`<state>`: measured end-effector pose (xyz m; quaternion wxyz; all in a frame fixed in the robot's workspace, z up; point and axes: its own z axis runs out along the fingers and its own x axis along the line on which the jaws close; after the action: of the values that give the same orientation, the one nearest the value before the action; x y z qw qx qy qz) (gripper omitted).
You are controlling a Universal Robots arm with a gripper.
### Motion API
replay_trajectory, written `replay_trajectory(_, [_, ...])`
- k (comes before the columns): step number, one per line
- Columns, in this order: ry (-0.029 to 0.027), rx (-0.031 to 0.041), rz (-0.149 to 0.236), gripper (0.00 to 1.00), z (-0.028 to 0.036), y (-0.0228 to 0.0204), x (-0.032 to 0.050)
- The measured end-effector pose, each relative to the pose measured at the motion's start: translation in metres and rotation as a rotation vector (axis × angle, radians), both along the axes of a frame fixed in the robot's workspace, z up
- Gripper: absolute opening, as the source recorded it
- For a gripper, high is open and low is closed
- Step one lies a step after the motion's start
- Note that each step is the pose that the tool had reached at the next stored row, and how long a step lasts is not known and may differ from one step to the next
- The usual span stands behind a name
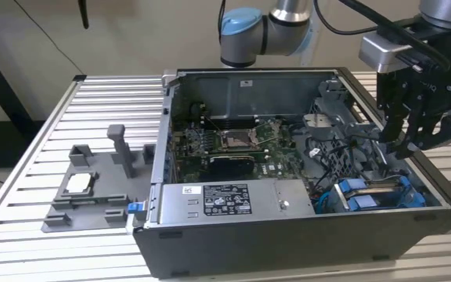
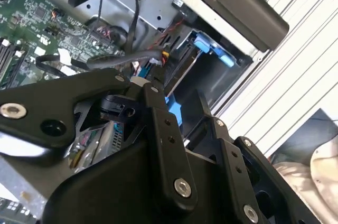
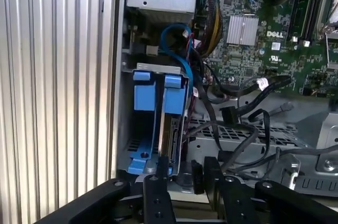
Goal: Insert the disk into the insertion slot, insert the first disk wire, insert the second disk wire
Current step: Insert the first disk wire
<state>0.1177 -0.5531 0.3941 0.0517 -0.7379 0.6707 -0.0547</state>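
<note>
The disk [image 1: 374, 194], a drive in a bright blue carrier, sits inside the insertion slot [image 3: 153, 67] at the case's near corner on the exterior view's right. Its connector edge [image 3: 171, 139] faces into the case. My gripper [image 1: 401, 150] hangs just above and behind the slot, inside the case opening. In the second wrist view a thick black disk wire [image 2: 121, 57] runs to my gripper [image 2: 150, 78], whose jaws are open. The first wrist view puts my gripper [image 3: 182, 174] close to the disk [image 3: 158, 123].
A green motherboard [image 1: 234, 147] lies on the case floor and a grey power supply [image 1: 225, 200] lines the near wall. Another black connector [image 3: 227, 114] dangles among loose cables beside the bay. A grey fixture tray [image 1: 84, 188] sits on the slatted table [image 1: 108, 100].
</note>
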Motion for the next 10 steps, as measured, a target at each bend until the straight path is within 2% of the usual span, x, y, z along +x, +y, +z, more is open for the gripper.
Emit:
replay_trajectory(2, [-0.0120,-0.0001,0.007,0.41,-0.0009,0.0002,0.0007])
replay_trajectory(4, [-0.0183,0.0000,0.014,0.41,-0.0018,0.0002,0.0015])
replay_trajectory(7, [-0.0201,-0.0001,0.020,0.41,-0.0024,0.0003,0.0024])
replay_trajectory(10, [-0.0201,0.0001,0.020,0.41,-0.0027,0.0034,0.0028])
